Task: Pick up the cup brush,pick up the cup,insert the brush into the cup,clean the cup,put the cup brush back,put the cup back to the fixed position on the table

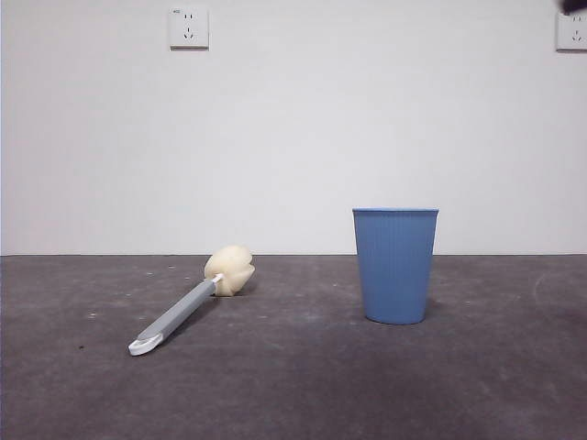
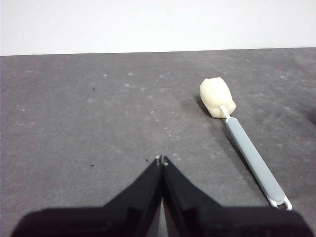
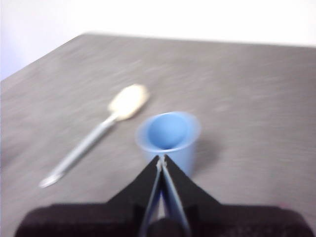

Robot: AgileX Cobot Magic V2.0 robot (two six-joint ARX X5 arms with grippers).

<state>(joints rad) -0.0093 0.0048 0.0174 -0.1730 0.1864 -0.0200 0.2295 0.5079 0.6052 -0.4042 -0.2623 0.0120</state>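
The cup brush lies flat on the table, left of centre, its cream sponge head toward the wall and its white loop toward the camera. The blue ribbed cup stands upright to its right. My left gripper is shut and empty, above the table beside the brush. My right gripper is shut and empty, above and just in front of the cup; this view is blurred and also shows the brush. Only a black tip shows in the front view.
A white wall with two sockets stands behind the table. The table's back edge meets the wall.
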